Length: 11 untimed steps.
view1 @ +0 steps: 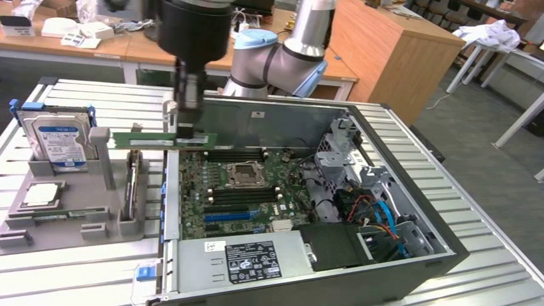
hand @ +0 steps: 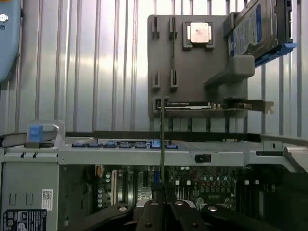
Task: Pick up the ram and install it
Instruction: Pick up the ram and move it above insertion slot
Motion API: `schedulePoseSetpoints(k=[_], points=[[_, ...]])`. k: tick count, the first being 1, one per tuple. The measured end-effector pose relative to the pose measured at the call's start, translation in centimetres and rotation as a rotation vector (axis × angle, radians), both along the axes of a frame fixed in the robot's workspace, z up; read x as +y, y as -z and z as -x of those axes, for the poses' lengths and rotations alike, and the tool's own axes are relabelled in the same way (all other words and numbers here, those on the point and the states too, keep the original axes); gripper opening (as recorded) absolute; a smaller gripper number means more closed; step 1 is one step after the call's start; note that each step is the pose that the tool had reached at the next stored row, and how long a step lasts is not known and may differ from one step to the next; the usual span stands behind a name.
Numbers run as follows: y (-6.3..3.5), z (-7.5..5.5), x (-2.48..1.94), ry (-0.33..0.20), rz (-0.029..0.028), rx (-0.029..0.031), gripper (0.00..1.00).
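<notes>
I have the claw (view1: 190, 131) clenched on the ram (view1: 149, 139), level above the open case's (view1: 442, 255) edge. The case sits on a ribbed metal table (view1: 85, 280), with a wooden cabinet (view1: 383, 51) behind.

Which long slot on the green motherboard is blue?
The long blue slot towards the silver labelled power supply; the slots beside the square processor socket are black.

A ribbed metal tabletop (view1: 85, 274) stands over grey floor (view1: 476, 159), a wooden cabinet (view1: 383, 57) and cluttered wooden bench (view1: 149, 50) behind it, with what look like white table legs (view1: 518, 121) beyond.
</notes>
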<state>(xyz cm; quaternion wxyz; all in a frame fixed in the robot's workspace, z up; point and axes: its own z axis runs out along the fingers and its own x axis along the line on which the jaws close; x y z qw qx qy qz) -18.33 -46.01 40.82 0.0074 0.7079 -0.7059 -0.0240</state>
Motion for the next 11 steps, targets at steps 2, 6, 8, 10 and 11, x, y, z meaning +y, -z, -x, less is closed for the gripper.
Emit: schedulePoseSetpoints(k=[2, 6, 8, 10, 11], points=[[0.0, -0.9, 0.0, -0.001, -0.0001, 0.0, 0.11], [0.0, -2.5, 0.0, -0.003, -0.0002, 0.0, 0.11], [0.01, -3.2, 0.0, -0.004, -0.0002, 0.0, 0.11], [0.0, -4.0, 0.0, -0.005, -0.0002, 0.0, 0.11], [0.0, -4.4, 0.0, -0.005, -0.0002, 0.0, 0.11]])
